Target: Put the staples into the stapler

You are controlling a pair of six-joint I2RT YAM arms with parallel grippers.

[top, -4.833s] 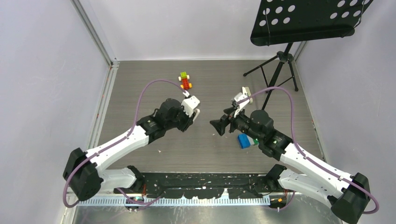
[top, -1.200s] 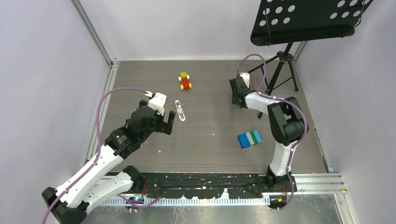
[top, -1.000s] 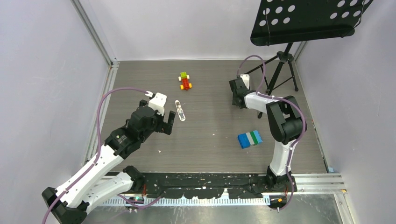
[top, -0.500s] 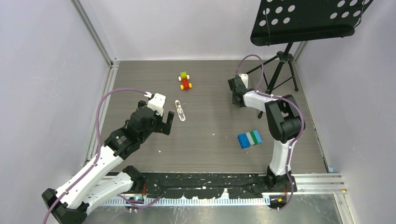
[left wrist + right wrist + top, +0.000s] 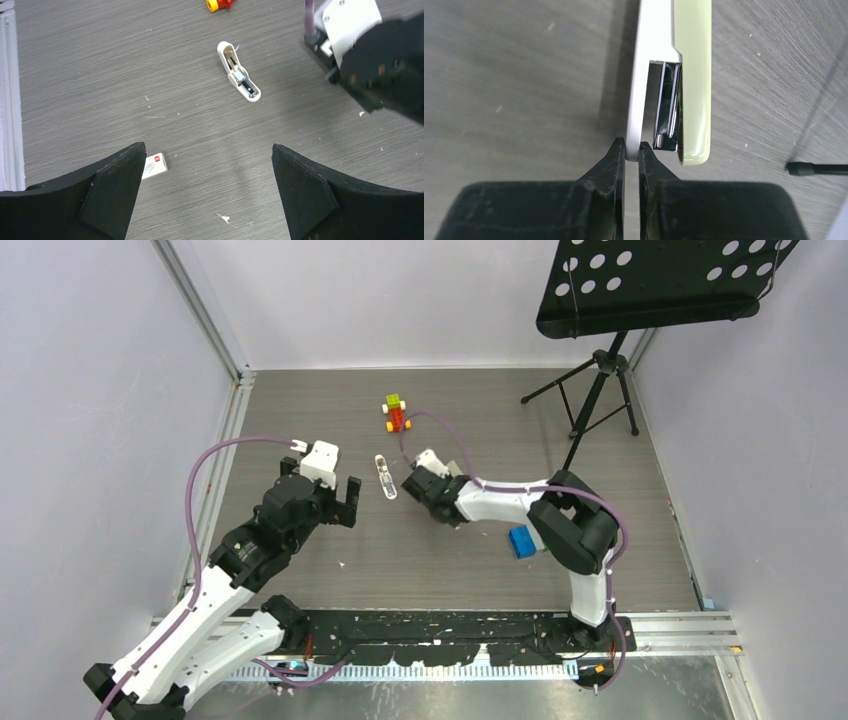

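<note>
The stapler (image 5: 694, 75) fills the right wrist view, with a grey-beige top, a metal channel and a thin white base. My right gripper (image 5: 632, 150) is shut on the near end of that white base. From above, the right gripper (image 5: 418, 485) lies mid-table, and I cannot pick the stapler out there. The staples' small white carton (image 5: 152, 166) with its red mark lies flat on the table, beside the left finger of my left gripper (image 5: 208, 150). The left gripper (image 5: 340, 502) hangs wide open over bare table, holding nothing.
A short white object (image 5: 385, 477) with an open metal-lined channel (image 5: 238, 78) lies between the grippers. A coloured brick toy (image 5: 397, 413) sits behind it. A blue-green-white box (image 5: 520, 540) lies partly under the right forearm. A music stand's tripod (image 5: 600, 370) occupies the far right.
My right arm has swung from beside the tripod at the far right to the table's middle, its jaws shut. My left arm has shifted slightly left and stays open.
</note>
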